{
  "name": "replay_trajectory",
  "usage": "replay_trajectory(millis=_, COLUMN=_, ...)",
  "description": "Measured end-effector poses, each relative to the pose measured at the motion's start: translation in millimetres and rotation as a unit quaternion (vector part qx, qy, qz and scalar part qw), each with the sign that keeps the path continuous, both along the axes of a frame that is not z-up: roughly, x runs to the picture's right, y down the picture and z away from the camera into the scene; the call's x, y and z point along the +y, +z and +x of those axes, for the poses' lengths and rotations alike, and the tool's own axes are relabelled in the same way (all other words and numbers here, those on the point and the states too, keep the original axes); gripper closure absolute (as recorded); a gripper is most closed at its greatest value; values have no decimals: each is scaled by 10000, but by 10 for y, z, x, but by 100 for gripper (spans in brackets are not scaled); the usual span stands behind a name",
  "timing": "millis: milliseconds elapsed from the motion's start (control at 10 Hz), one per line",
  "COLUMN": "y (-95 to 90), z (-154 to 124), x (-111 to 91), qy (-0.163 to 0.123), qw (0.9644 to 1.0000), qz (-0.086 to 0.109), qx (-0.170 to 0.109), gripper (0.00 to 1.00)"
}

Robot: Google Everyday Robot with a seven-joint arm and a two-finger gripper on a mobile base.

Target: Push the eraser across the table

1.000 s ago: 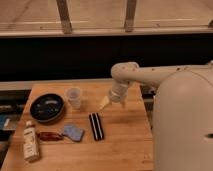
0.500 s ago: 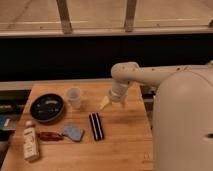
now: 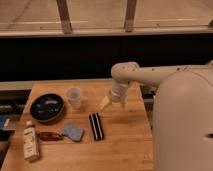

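The eraser (image 3: 96, 126), a black block with white lengthwise stripes, lies on the light wooden table (image 3: 120, 145) near its middle, pointing toward the table's far side. My gripper (image 3: 104, 103) hangs from the white arm above the table's far right part. It is a little beyond and to the right of the eraser, apart from it.
A clear plastic cup (image 3: 74, 97) stands left of the gripper. A dark round bowl (image 3: 47, 107) sits at the far left. A blue-grey pad (image 3: 73, 132), a reddish-brown oblong object (image 3: 48, 135) and a small bottle (image 3: 30, 143) lie at the front left. My white body fills the right side.
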State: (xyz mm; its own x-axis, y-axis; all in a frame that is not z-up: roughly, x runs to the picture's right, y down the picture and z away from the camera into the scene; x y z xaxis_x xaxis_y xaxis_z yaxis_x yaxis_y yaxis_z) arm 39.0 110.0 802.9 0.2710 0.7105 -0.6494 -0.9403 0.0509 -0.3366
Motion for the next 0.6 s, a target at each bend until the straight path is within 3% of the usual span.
replay_trajectory(millis=400, y=0, z=0, x=0, qy=0, qw=10000, qz=0, qx=0, gripper=84)
replay_trajectory(millis=600, y=0, z=0, x=-2, qy=0, qw=10000, qz=1, qx=0, gripper=98)
